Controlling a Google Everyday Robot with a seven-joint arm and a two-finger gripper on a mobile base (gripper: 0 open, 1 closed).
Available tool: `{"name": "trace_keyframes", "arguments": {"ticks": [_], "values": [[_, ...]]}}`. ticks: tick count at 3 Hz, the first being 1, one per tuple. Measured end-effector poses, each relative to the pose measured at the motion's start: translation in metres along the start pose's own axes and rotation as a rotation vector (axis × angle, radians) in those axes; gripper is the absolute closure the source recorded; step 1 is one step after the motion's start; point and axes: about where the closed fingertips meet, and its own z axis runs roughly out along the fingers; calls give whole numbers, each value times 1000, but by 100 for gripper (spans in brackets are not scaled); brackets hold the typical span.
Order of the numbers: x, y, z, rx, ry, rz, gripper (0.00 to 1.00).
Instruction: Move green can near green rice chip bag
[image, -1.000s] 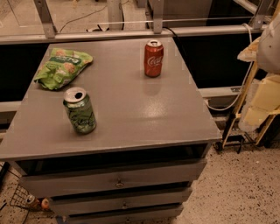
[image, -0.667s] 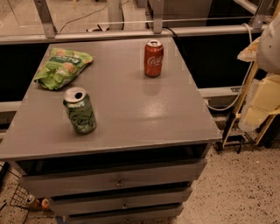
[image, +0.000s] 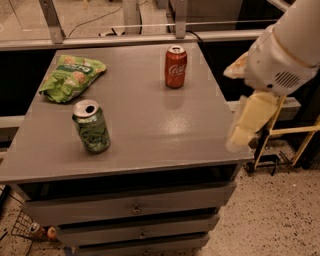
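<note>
The green can (image: 91, 126) stands upright near the front left of the grey table top (image: 150, 125), its silver top opened. The green rice chip bag (image: 71, 76) lies flat at the back left, a short way behind the can and apart from it. My gripper (image: 248, 117), pale yellow under a white arm housing (image: 280, 60), hangs at the table's right edge, far to the right of the can and holding nothing.
A red cola can (image: 175, 66) stands upright at the back right of the table. Drawers (image: 135, 207) run below the front edge. A metal rail (image: 150, 37) runs behind the table. A yellow-framed stand (image: 285, 135) is on the speckled floor at right.
My arm and gripper have moved left toward the table's right edge and fill more of the view. The cans and the bag have not moved.
</note>
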Motion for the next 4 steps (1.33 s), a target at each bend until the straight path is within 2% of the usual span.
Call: {"name": "trace_keyframes", "arguments": {"ticks": [1, 2, 3, 4], "values": [[-48, 7, 38, -65, -188, -26, 0], [-48, 7, 38, -65, -186, -26, 0], [-55, 9, 56, -89, -215, -30, 0], [-90, 6, 107, -137, -342, -58, 0]]}}
